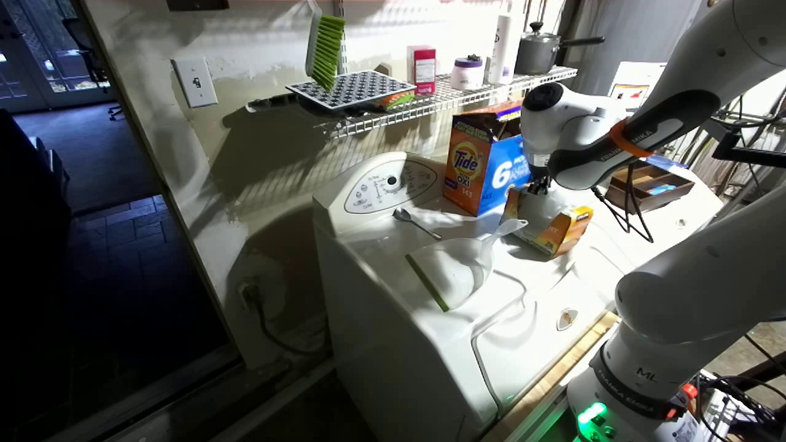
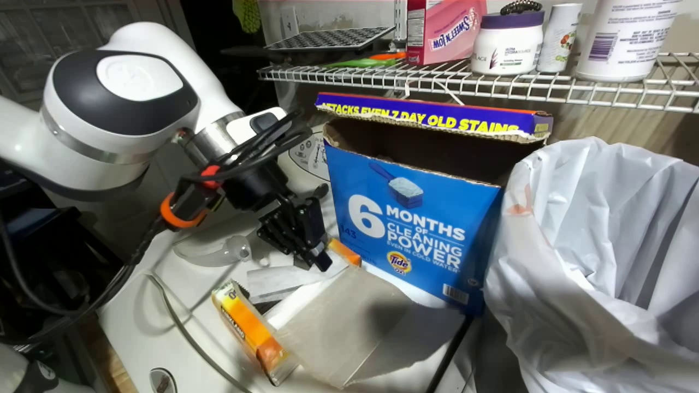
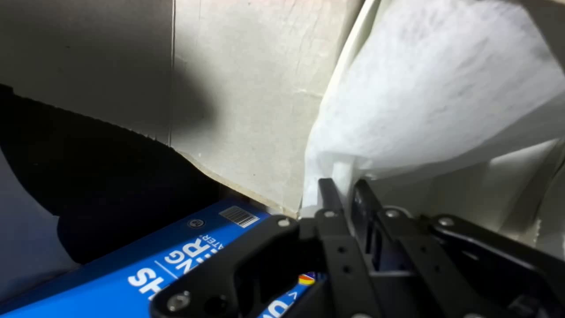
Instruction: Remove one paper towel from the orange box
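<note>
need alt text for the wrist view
A black gripper, jaws nearly together, is at a white sheet; white shows between the jaws, but whether it grips is unclear. Upper left is a cardboard flap; lower left, a barcoded blue carton.

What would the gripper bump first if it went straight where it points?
Probably the white sheet: the wrist view shows it right by the gripper, maybe already touching, though depth is unclear.

The arm is bent way over, wrist tilted, gripper aimed down on a slant. Fingers look pinched pretty tight, just a skinny gap between them.
</note>
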Controlling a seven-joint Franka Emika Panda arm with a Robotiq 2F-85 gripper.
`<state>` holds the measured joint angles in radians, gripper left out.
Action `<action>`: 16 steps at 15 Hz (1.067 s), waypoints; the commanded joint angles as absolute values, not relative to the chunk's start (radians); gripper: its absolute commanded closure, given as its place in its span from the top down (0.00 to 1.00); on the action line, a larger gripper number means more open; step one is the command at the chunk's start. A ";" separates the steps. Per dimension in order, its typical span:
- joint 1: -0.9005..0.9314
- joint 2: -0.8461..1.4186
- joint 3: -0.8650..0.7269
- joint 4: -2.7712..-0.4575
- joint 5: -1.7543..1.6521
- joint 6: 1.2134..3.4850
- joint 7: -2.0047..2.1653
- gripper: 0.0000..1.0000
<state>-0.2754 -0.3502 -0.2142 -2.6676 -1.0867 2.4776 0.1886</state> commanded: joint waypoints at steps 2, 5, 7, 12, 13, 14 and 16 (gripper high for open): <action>-0.255 -0.325 -0.214 -2.648 -1.024 2.438 0.155 0.31; -0.255 -0.325 -0.207 -2.646 -1.027 2.429 0.167 0.05; -0.252 -0.328 -0.207 -2.645 -1.012 2.420 0.158 0.31; -0.250 -0.332 -0.202 -2.642 -1.001 2.404 0.160 0.38; -0.250 -0.333 -0.201 -2.641 -1.002 2.399 0.162 0.35; -0.250 -0.335 -0.200 -2.640 -1.007 2.396 0.169 0.04; -0.247 -0.337 -0.200 -2.638 -1.003 2.387 0.165 0.04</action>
<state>-0.2580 -0.3331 -0.2088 -2.6533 -1.0301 2.4239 0.1818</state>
